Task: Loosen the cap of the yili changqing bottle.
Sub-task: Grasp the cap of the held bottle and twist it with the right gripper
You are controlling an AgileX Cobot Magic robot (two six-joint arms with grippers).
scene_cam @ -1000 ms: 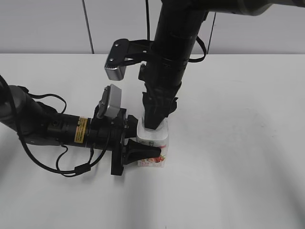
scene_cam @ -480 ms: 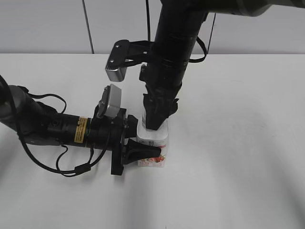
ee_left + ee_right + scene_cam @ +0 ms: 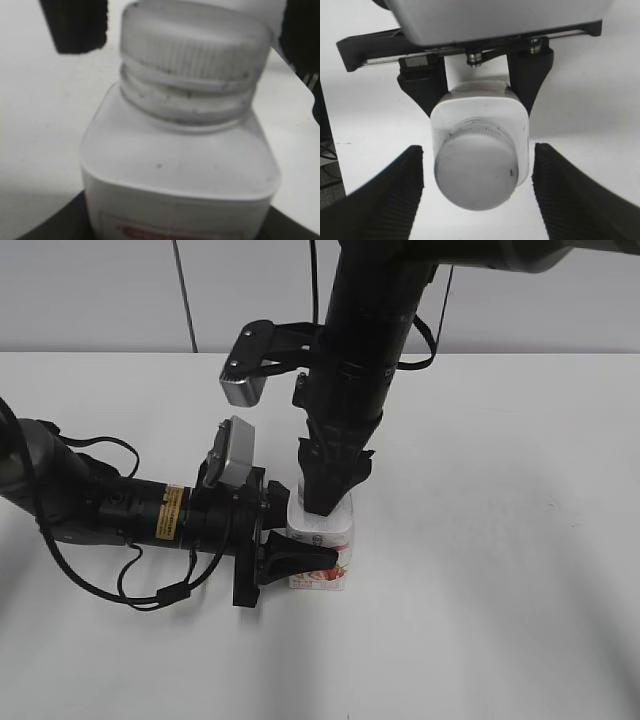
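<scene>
Exterior view: yili changqing bottle (image 3: pixel 321 552) upright on the white table (image 3: pixel 500 540), white body, pink-red strawberry label low down; clamped at the body between the left gripper (image 3: pixel 290 558) fingers; right gripper (image 3: pixel 328 502) pointing down onto its top.

Left wrist view: ribbed white cap (image 3: pixel 195 47) seated on the threaded neck, rounded shoulders below.

Right wrist view: flat round cap (image 3: pixel 476 170) between the right fingers (image 3: pixel 395 190), gaps visible either side, not closed on it.
</scene>
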